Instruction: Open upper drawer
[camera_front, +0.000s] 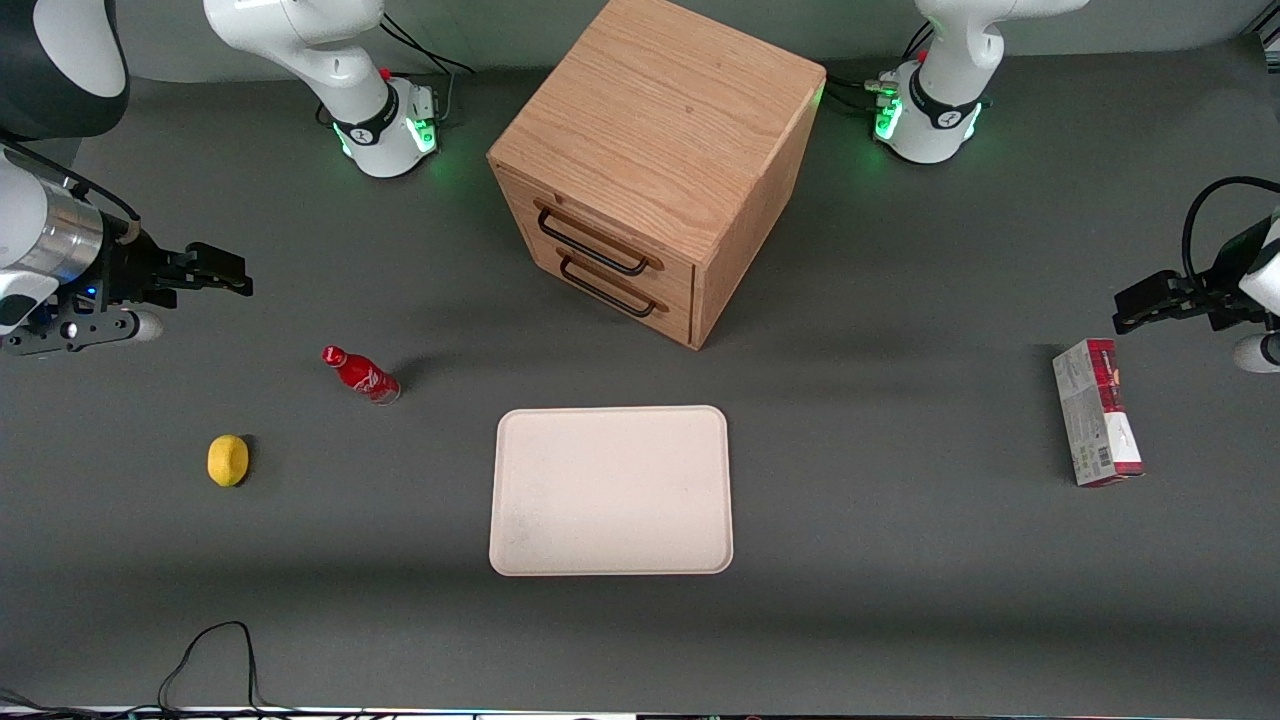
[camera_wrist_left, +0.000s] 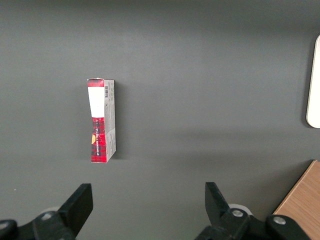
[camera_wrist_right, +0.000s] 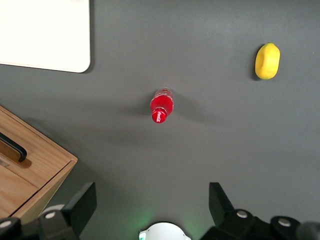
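We find the upper drawer (camera_front: 590, 232) closed in the oak cabinet (camera_front: 660, 150), its black bar handle (camera_front: 592, 243) well apart from the pincer (camera_front: 222, 270). Pincer fingers (camera_wrist_right: 82, 202) are spread, gripping nothing, above the table (camera_front: 900, 560). Red bottle (camera_front: 360, 374) stands near; lemon (camera_front: 228, 460) nearer the camera.

Upper drawer (camera_wrist_right: 10, 150) cut by frame edge; gripper (camera_wrist_right: 150, 202) fingertips in view.

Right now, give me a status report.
Gripper open, high above the table, far from the cabinet. Upper drawer shut, handle untouched. Red bottle stands near the approach.
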